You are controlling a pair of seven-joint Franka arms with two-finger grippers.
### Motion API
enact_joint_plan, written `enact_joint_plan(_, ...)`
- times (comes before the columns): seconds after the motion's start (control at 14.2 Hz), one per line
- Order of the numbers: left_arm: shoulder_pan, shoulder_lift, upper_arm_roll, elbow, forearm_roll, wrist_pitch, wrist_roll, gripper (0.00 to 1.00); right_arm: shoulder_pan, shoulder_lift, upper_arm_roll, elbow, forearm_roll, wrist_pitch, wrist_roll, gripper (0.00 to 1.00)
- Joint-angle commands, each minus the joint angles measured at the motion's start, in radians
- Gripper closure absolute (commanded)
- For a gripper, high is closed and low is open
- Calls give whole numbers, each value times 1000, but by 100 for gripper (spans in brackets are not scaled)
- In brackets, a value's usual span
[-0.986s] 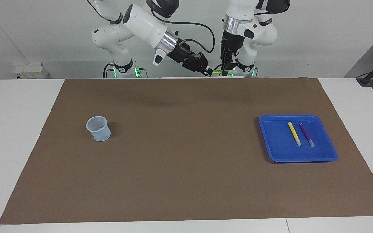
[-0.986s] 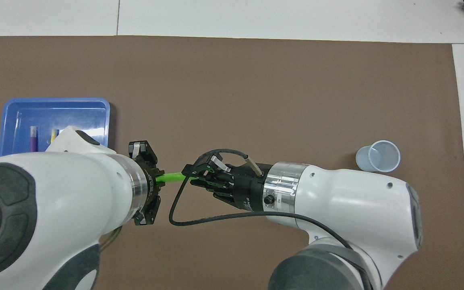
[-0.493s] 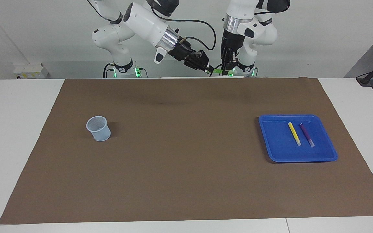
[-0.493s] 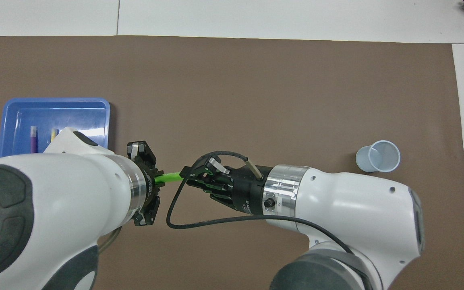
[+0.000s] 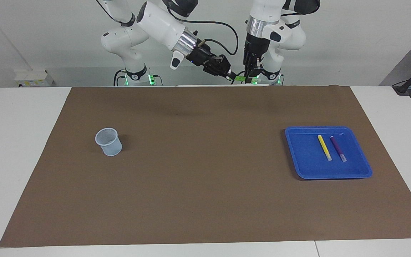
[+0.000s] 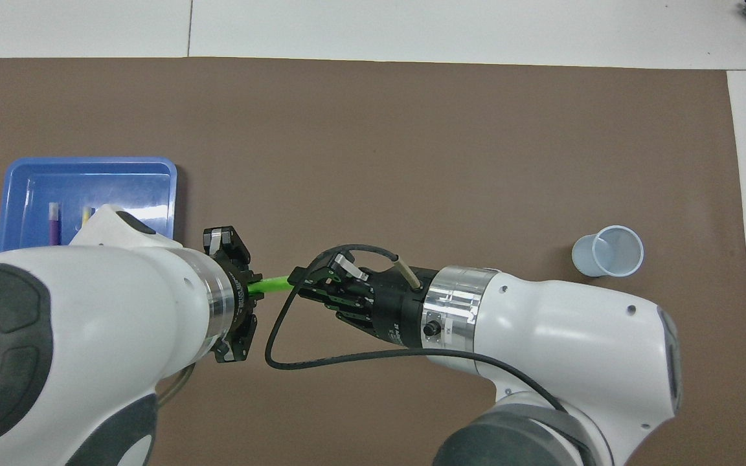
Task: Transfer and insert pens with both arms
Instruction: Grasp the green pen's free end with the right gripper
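Observation:
A bright green pen hangs level in the air over the brown mat, between the tray and the cup. My left gripper points down and is shut on one end of it. My right gripper reaches in slantwise and is shut on the other end. The yellow pen and the purple pen lie side by side in the blue tray; my left arm partly covers them in the overhead view.
A pale blue mesh cup stands upright on the mat toward the right arm's end. The tray sits toward the left arm's end. White table borders the mat on all sides.
My right gripper has closed its fingers on the free end of the green pen. Both hands have stayed at about the same height with it. Tray, cup and the other pens have not moved.

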Motion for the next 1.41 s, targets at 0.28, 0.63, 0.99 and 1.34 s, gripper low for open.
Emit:
enact_joint_plan(0.28, 0, -24, -3, -19, -2, -9, 21, 98, -4, -13, 8, -15, 21, 23, -11, 100)
enact_joint_plan(0.63, 0, -24, -3, -19, -2, -9, 21, 61, -7, -11, 10, -11, 21, 23, -11, 100)
enact_joint_plan(0.99, 3, -28, -3, -24, -2, -9, 20, 47, -13, -11, 7, -13, 8, 8, -54, 100)
enact_joint_plan(1.34, 6, -30, 3, -35, -2, 5, 28, 34, -119, -11, 2, -1, -267, -219, -222, 100)
